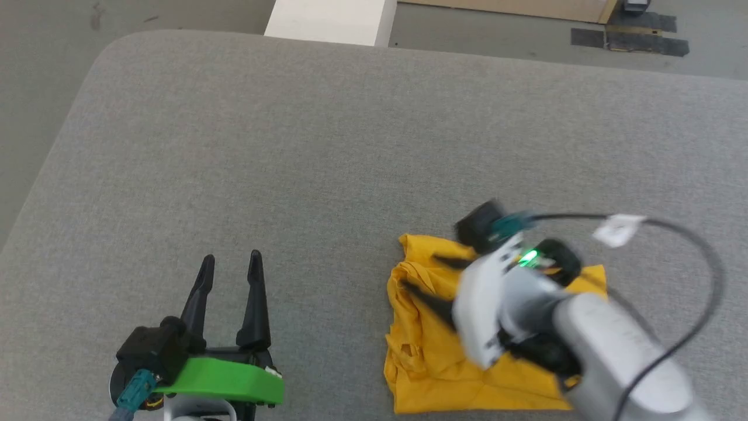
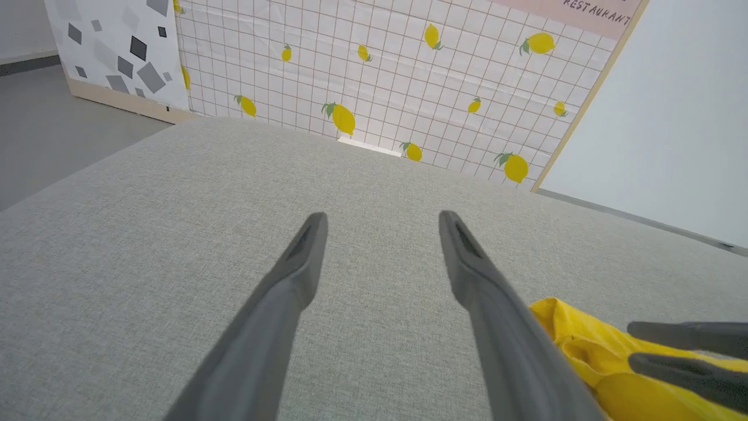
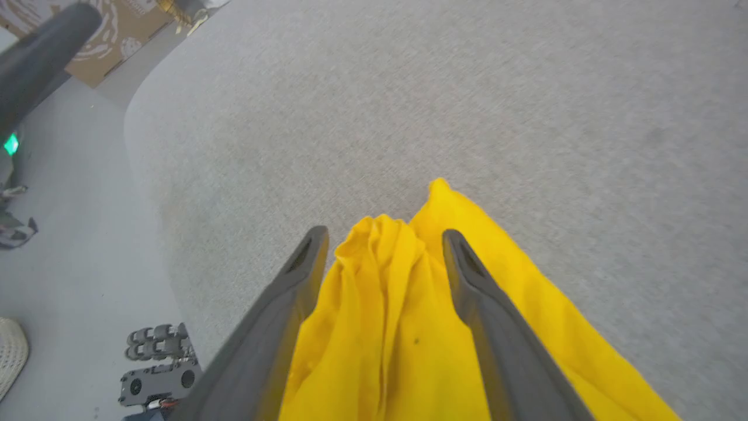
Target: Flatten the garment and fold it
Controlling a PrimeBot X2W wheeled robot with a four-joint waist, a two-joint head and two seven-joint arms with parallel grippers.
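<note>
**The garment lies bunched under the open right pincer**

The garment (image 1: 421,351) sits on the near right part of the grey padded surface (image 1: 292,146), close to its front edge. In the head view the pale right forearm and wrist cover its middle and right side. The arm itself is smeared by blur, so the fabric's outline there is hard to trace. The part that shows is plain yellow, creased and folded over on itself.

The right gripper (image 1: 419,272) hangs over the shirt's far left corner. In the right wrist view its fingers (image 3: 304,275) stand wide apart, with a ridge of cloth (image 3: 385,327) lying between them and nothing pinched. The left wrist view cuts off the garment (image 2: 584,345) at the frame's right and bottom edges.

The left gripper (image 1: 231,257) is well apart to the left, spread wide and holding nothing. A black cable with a white tag (image 1: 619,228) arcs over the right wrist. A white block (image 1: 330,20) stands beyond the far edge, and a lemon-print panel (image 2: 409,70) rises behind it.
</note>
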